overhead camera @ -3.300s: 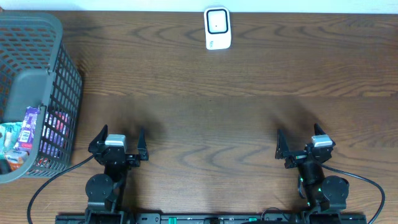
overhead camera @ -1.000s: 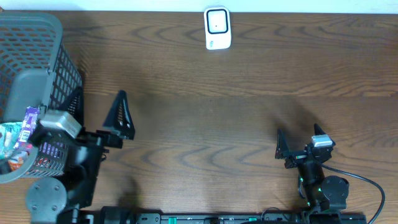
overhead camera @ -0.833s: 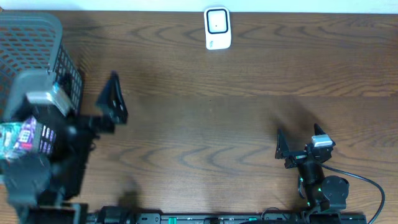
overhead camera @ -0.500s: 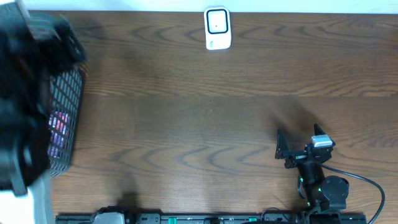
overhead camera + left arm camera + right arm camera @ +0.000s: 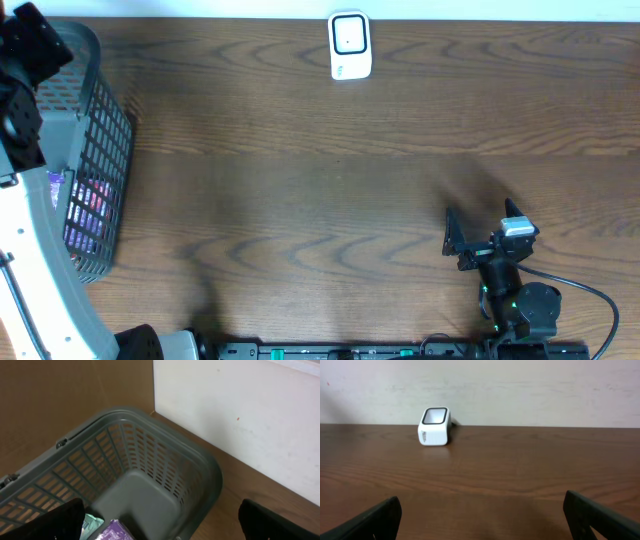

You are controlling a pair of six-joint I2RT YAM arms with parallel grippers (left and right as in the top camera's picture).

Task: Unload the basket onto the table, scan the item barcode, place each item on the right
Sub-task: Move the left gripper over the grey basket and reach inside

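Both grippers stand with their jaws spread wide and nothing between them. In the left wrist view the left gripper (image 5: 161, 524) shows only as two dark fingertips (image 5: 60, 521) in the bottom corners of the frame, well apart, hanging above the open top of the grey basket (image 5: 210, 472). That camera looks down at a slant into the basket's far corner, with the white wall (image 5: 240, 410) behind it.

From overhead, the left arm (image 5: 28, 262) rises along the left edge of the frame. Its white link runs up from the lower left corner, and its dark wrist parts lie over the basket's rim in the upper left, hiding part of the basket.

The items sit inside the basket. A purple packet (image 5: 52, 188) and a pink one (image 5: 90, 205) show through the mesh at the left of the overhead frame. In the left wrist view, the edge of a purple packet (image 5: 118, 531) and something teal (image 5: 93, 525) show at the bottom of the frame, between the fingertips but below them and not touched.

The right gripper (image 5: 483, 233) sits folded in the lower right of the overhead frame, held low over the wooden table (image 5: 300, 180) and pointing toward the top of the frame. Its camera looks level across the table at the white scanner (image 5: 435, 426), which stands well away at the top centre of the overhead view against the wall.
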